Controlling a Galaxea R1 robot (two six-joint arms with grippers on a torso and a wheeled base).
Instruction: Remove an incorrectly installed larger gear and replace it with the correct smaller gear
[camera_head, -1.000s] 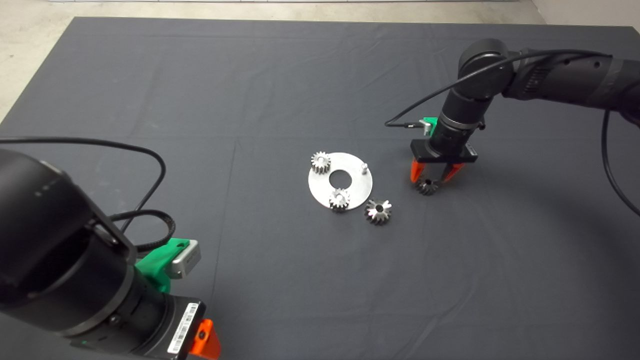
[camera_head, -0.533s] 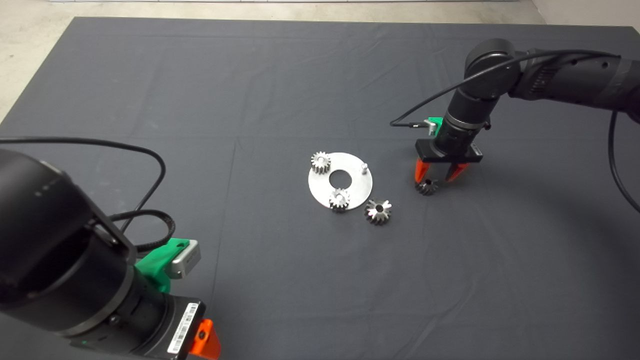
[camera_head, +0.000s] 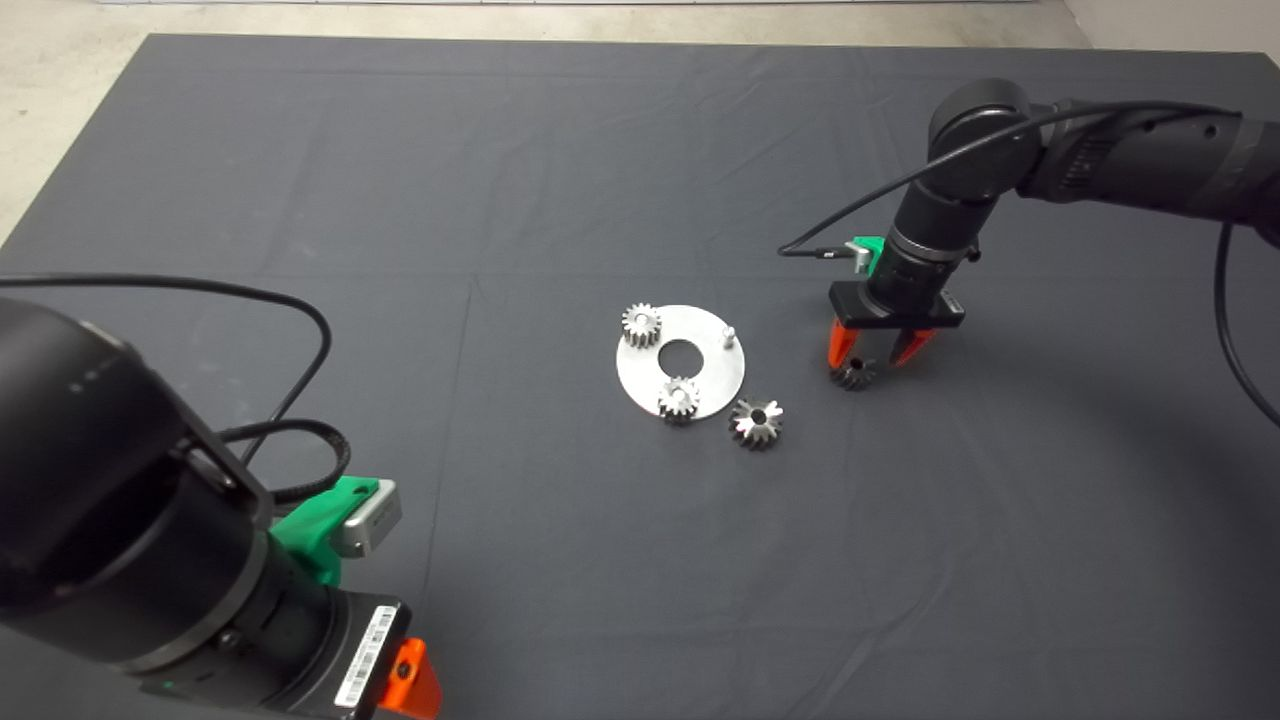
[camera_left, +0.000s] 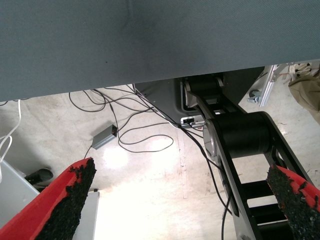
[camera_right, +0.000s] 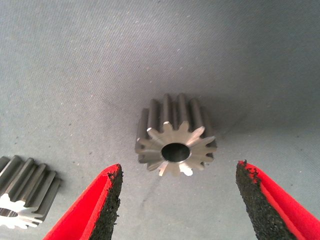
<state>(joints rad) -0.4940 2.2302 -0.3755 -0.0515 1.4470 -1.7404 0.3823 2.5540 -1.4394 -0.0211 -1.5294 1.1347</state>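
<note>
The smaller gear (camera_head: 853, 375), dark grey, lies on the mat to the right of the round silver plate (camera_head: 700, 385). My right gripper (camera_head: 874, 356) hovers just above it, open, with one finger on each side and neither touching. The right wrist view shows the smaller gear (camera_right: 175, 145) between the open pads (camera_right: 111, 192) of the right gripper (camera_right: 179, 170). The larger gear (camera_head: 756, 422), shiny with flaring teeth, rests on the mat off the plate's lower right edge; its side also shows as the larger gear (camera_right: 22, 192). My left gripper (camera_left: 180, 169) is parked at the lower left, open.
The plate carries two small pale gears (camera_head: 640, 324) (camera_head: 678, 397), a bare upright pin (camera_head: 730, 333) and a centre hole. The left wrist view looks past the mat's edge at floor cables (camera_left: 145, 135) and the robot's base.
The right gripper has shifted slightly to the right and stays open over the smaller gear. The gears and the left arm have not moved.
</note>
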